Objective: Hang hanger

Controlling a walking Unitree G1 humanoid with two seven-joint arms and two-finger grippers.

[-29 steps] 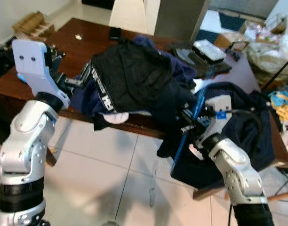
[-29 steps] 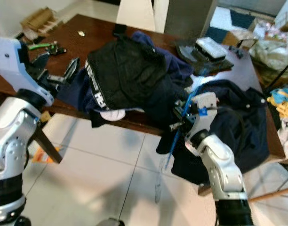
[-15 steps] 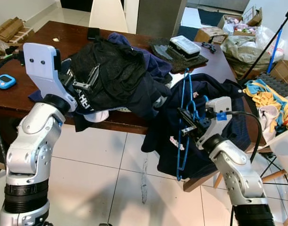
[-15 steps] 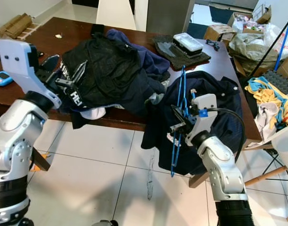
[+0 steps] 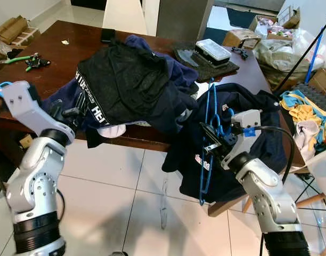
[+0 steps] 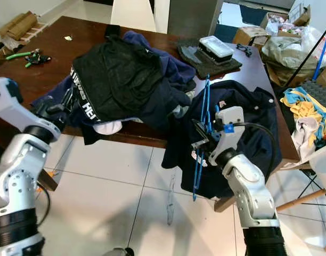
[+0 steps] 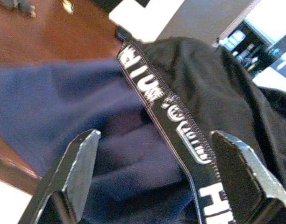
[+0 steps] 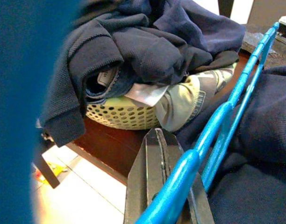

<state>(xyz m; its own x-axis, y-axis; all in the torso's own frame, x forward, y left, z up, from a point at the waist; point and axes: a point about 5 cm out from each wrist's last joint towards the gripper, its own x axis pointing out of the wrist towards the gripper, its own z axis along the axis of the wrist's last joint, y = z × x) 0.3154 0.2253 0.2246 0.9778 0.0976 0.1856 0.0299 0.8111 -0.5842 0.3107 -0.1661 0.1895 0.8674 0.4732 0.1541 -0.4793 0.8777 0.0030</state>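
My right gripper (image 5: 211, 141) is shut on a blue plastic hanger (image 5: 207, 160), which hangs upright in front of the table's front edge. In the right wrist view the hanger (image 8: 213, 135) crosses one black finger (image 8: 154, 172). Just behind the hanger, a navy garment (image 5: 253, 133) is draped over the table's corner. My left gripper (image 5: 71, 113) stands open at the table's front left edge. In the left wrist view its fingers (image 7: 80, 158) frame navy cloth and a black waistband with white letters (image 7: 180, 130) without touching them.
A heap of black and navy clothes (image 5: 128, 80) covers the middle of the brown table (image 5: 51, 53), partly over a pale green basket (image 8: 119, 116). A dark tray with a white box (image 5: 211, 51) sits at the back. Piled cloth (image 5: 304, 112) and boxes stand at right; tiled floor lies in front.
My left arm has dropped from beside the black garment to the table's front left edge. The right gripper still holds the hanger in about the same place. The camera has shifted slightly.
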